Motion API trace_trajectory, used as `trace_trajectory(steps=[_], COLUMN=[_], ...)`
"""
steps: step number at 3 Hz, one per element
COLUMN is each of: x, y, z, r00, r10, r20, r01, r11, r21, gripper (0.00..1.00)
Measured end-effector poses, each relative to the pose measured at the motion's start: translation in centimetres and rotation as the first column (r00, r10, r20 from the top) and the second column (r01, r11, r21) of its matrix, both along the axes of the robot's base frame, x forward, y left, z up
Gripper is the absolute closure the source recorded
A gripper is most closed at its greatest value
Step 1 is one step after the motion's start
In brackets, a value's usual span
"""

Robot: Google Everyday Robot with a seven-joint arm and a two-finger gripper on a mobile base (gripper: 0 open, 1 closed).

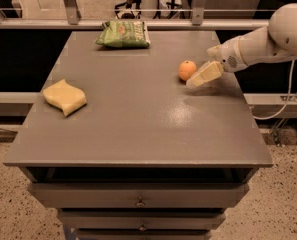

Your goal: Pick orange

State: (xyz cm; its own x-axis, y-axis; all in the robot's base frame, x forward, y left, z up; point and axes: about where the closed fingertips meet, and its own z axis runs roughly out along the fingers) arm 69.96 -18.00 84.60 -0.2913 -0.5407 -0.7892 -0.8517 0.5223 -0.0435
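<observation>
The orange (187, 70), small and round, sits on the grey tabletop (138, 114) toward its right rear. My gripper (198, 79) reaches in from the right on a white arm, its pale tip just right of the orange and slightly in front of it, very close to it. It hovers low over the table. Nothing is seen held in it.
A pale-yellow wavy sponge (64, 97) lies at the left of the table. A green chip bag (124, 34) lies at the rear centre. Drawers (138, 202) sit under the front edge. A rail with posts runs behind the table.
</observation>
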Motion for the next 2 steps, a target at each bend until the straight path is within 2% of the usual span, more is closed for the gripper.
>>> trace_trajectory(steps=[1, 2], x=[0.64, 0.74], y=[1.24, 1.58], z=[-1.16, -1.01], r00=[0.9998, 0.9995], r10=[-0.004, -0.002], r20=[-0.020, -0.032], r01=[0.005, 0.004], r11=[0.999, 0.996], r21=[0.051, 0.088], gripper=[0.00, 0.00])
